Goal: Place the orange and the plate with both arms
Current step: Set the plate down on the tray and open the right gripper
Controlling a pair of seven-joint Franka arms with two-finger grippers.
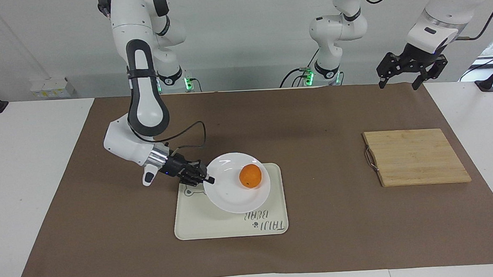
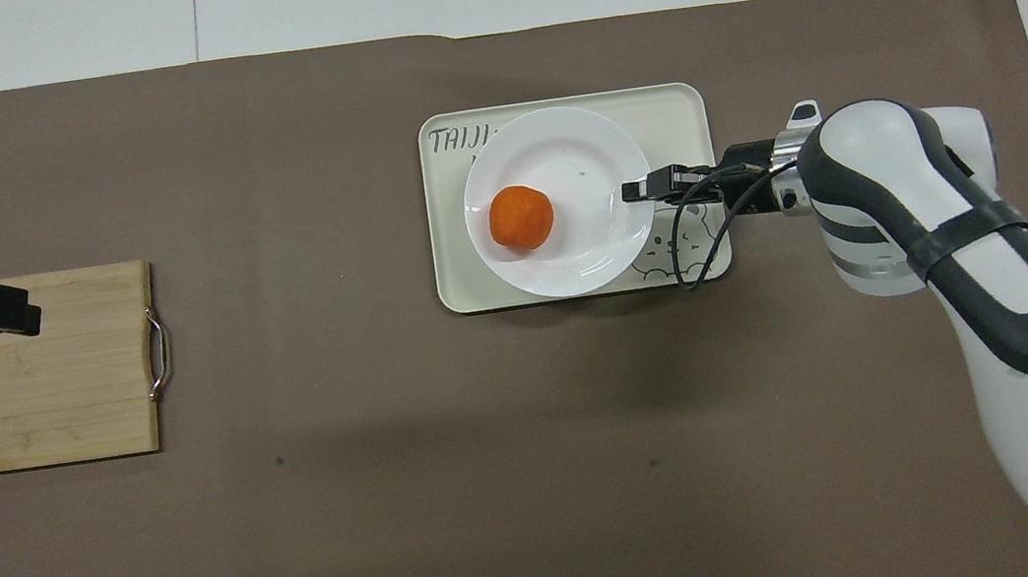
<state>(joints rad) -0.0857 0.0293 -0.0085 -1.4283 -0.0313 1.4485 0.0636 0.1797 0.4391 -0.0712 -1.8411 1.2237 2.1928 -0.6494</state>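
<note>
The white plate (image 1: 232,192) (image 2: 572,162) is over the cream tray (image 1: 200,223) (image 2: 678,103), close above it or resting on it. The orange (image 1: 250,176) (image 2: 521,218) sits on the plate, toward the left arm's end. My right gripper (image 1: 209,180) (image 2: 635,190) is shut on the plate's rim at the side toward the right arm's end, with its wrist low and nearly level. My left gripper (image 1: 397,84) (image 2: 21,319) hangs open in the air over the edge of the wooden board, holding nothing, and waits.
A bamboo cutting board (image 1: 414,157) (image 2: 19,373) with a metal handle lies toward the left arm's end of the table. A brown mat (image 1: 313,118) (image 2: 354,508) covers the table. The tray carries a bear drawing and lettering.
</note>
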